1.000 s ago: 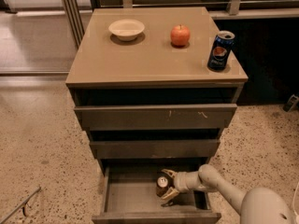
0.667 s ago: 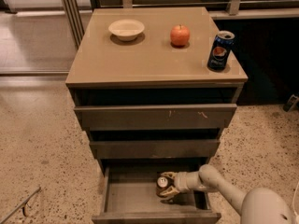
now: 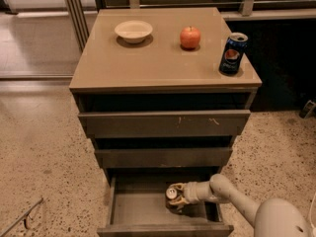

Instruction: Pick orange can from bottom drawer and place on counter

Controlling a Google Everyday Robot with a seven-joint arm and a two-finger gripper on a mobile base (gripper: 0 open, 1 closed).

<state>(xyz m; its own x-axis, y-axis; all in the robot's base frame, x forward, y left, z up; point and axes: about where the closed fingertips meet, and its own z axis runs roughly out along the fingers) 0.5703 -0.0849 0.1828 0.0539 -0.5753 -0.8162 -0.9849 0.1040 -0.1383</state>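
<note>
The bottom drawer (image 3: 138,209) is pulled open under the two closed drawers. The orange can (image 3: 172,197) stands upright inside it, right of the middle, with its silver top showing. My gripper (image 3: 178,196) reaches into the drawer from the lower right and is right at the can, touching or wrapping its right side. The white arm (image 3: 232,194) runs back to the bottom right corner. The counter (image 3: 163,53) is the glossy tan top of the cabinet.
On the counter stand a white bowl (image 3: 133,31) at the back left, a red apple (image 3: 190,37) at the back middle and a dark blue Pepsi can (image 3: 232,54) at the right edge. Speckled floor surrounds the cabinet. A dark wall is at the right.
The gripper and the can have shifted very slightly to the left inside the drawer. Nothing else has moved.
</note>
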